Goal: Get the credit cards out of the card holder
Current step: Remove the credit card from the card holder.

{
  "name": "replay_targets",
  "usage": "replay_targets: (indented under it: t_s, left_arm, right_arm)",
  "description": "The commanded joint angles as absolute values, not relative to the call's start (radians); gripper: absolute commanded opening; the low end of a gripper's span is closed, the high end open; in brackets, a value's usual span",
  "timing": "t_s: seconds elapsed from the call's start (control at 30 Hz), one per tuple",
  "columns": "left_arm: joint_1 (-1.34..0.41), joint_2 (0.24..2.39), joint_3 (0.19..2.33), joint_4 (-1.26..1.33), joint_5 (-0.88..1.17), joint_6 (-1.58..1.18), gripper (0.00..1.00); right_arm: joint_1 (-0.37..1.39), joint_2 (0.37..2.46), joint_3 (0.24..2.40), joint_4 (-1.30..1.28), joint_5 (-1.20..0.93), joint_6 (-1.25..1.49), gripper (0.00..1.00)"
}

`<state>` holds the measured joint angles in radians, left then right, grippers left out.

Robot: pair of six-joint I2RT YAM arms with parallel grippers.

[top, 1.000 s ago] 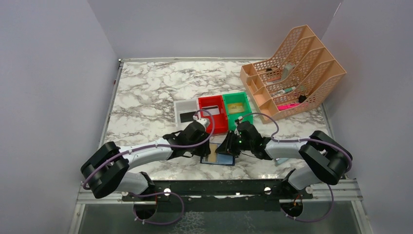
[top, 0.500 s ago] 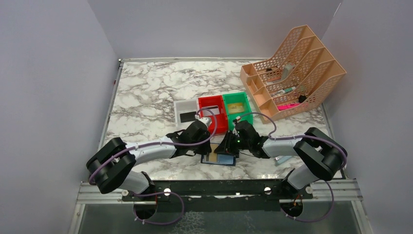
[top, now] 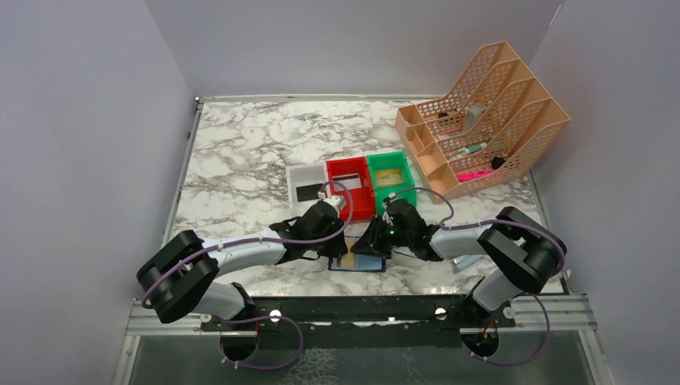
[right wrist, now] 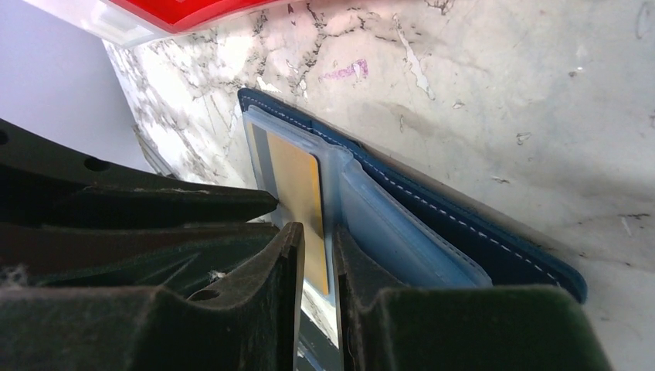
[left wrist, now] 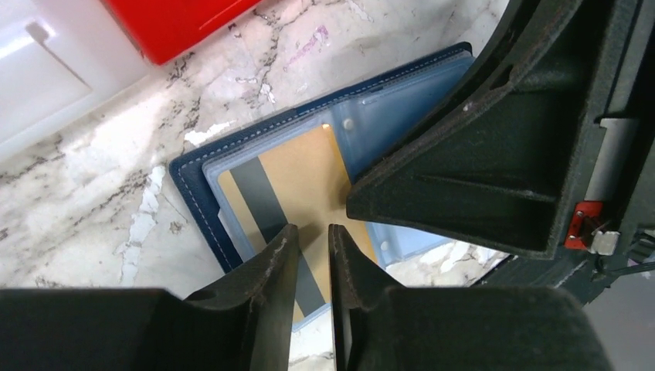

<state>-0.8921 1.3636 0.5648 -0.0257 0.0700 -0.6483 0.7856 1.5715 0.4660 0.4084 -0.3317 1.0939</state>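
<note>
We see the card holder [top: 358, 262] lying open and flat on the marble table [top: 240, 152], at 6 o'clock from the red bin [top: 350, 186], close to the near edge. The white bin [top: 306, 183] is at 9 o'clock of the red one and the green bin [top: 390, 178] at 3 o'clock.

The gold card [left wrist: 309, 178] sits in the holder's 9 o'clock half, dark stripe showing, under a clear sleeve [right wrist: 402, 232].

The left gripper [left wrist: 313, 232] comes in from 9 o'clock. Its jaws are down to a narrow slit over the card's face, and we can't tell whether they bite.

The right gripper [right wrist: 320, 232] comes in from 3 o'clock, its jaws nearly together and pinching the sleeve edge.

The peach organiser [top: 481, 120] is well apart at 2 o'clock.
</note>
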Motion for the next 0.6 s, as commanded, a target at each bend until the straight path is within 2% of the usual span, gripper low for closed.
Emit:
replay_targets:
  t_s: [0.0,0.07,0.3,0.57]
  left_arm:
    - [-0.894,1.319,0.54,-0.143,0.013,-0.652,0.29]
    - [-0.895,1.298,0.548,-0.162,-0.016,-0.648,0.33]
    - [-0.894,1.267,0.549,-0.156,-0.043,-0.66,0.36]
    - [-0.894,1.29,0.55,-0.128,-0.005,-0.661,0.35]
  right_arm:
    - [0.793,1.582,0.445,0.397,-0.303,1.127,0.25]
    - [0.793,1.57,0.445,0.378,-0.285,1.125,0.25]
    - [0.793,1.569,0.448,0.361,-0.283,1.111,0.25]
    - [0.793,1.574,0.454,0.365,-0.292,1.1,0.25]
